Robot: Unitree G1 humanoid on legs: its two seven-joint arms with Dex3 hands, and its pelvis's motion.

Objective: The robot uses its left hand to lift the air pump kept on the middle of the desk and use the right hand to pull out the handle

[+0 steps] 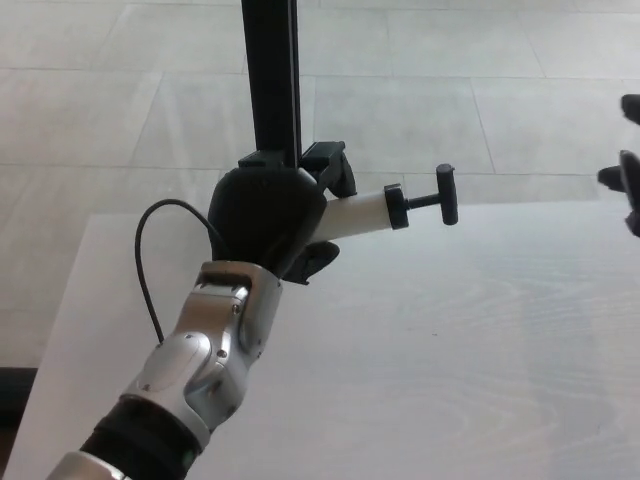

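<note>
Air pump (355,213) sits in the upper middle of the head view, raised clear of the desk (470,350) and lying nearly level, its white barrel pointing toward the right of the frame. The left hand (268,215) is wrapped around the barrel's near end, its thick black fingers (330,165) curling over the top and its thumb tucked beneath, so the body is clamped firmly while the far end stays free. That hold looks chosen for the task: with the barrel steadied from the left side of the frame, the handle (445,194) is left exposed and turned toward the other arm.

The handle is a short black T-bar on a thin rod, standing just out from a black collar at the barrel's tip; it does not appear drawn out yet. The barrel is smooth, pale plastic. The hand's shell is matte and rounded, its forearm a jointed silver casing running to the lower left, with a thin black cable (150,260) looping off it.

At the right edge, upper part of the frame, only dark finger tips of the right hand (625,165) show, well apart from the handle; I cannot tell how that hand is set. The desk is pale with a fine wood grain. Behind it stand a black post (272,80) and a floor of large grey tiles.
</note>
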